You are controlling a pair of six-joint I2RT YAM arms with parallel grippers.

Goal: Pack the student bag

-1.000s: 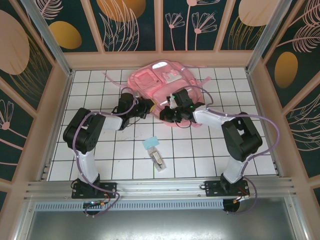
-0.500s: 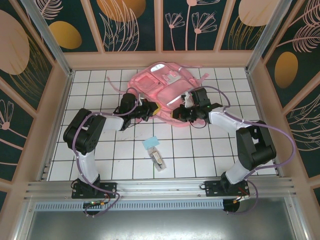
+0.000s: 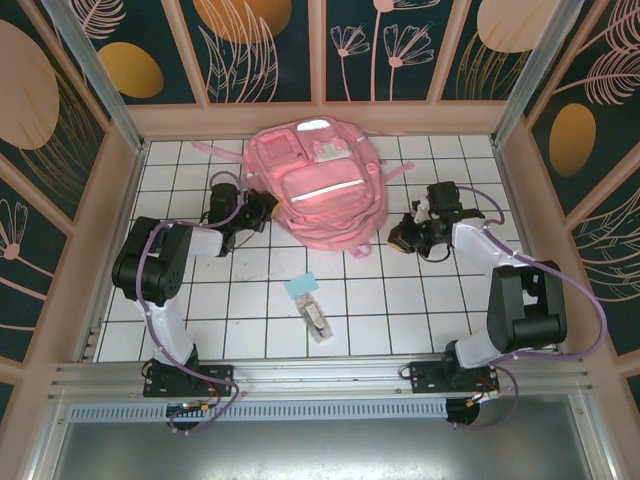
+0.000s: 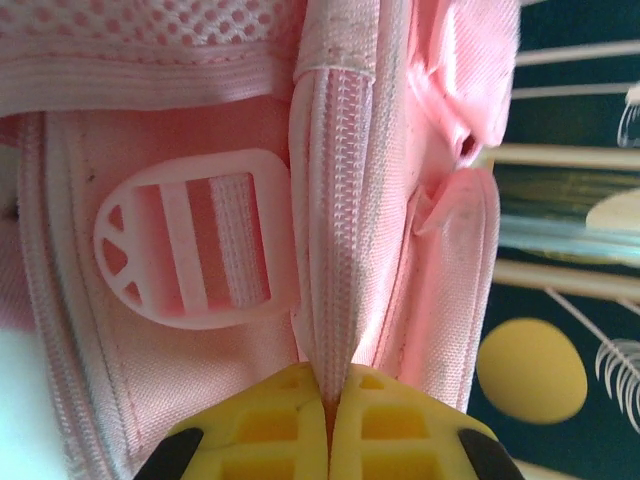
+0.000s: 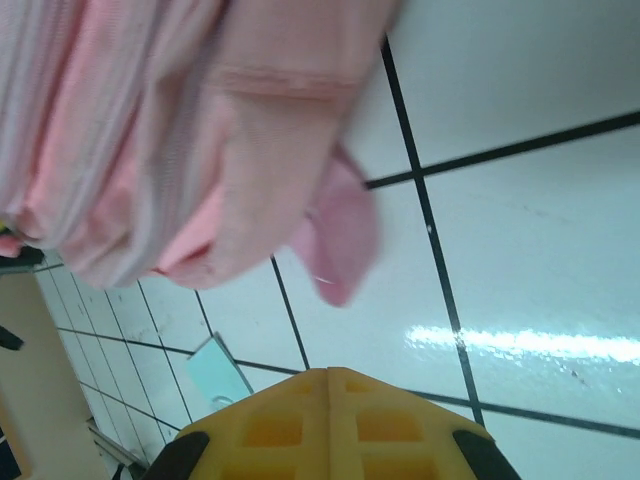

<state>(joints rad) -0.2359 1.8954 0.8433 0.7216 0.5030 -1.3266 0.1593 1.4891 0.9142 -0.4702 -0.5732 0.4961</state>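
The student bag (image 3: pixel 315 190), a large pink backpack with a white stripe, lies flat at the back middle of the tiled table, front pockets up. My left gripper (image 3: pixel 264 209) is at its left edge. In the left wrist view the yellow fingertips (image 4: pixel 328 405) are shut on the bag's zipper seam (image 4: pixel 335 250), beside a pale plastic buckle (image 4: pixel 195 240). My right gripper (image 3: pixel 398 238) sits just right of the bag's lower right corner. Its yellow tips (image 5: pixel 328 382) are shut with nothing between them, and the bag (image 5: pixel 200 120) with a loose strap end (image 5: pixel 340 245) hangs ahead of them.
A small teal card (image 3: pixel 301 288) and a clear packet (image 3: pixel 318 321) lie on the tiles in front of the bag, between the two arms. The teal card (image 5: pixel 222 368) also shows past the right fingertips. Pink frame walls (image 3: pixel 130 180) close in the table on three sides.
The bag, bunched up between both grippers a second ago, now lies spread flat and farther back. My right gripper has moved right, off the bag. My left arm has swung left with the bag's edge.
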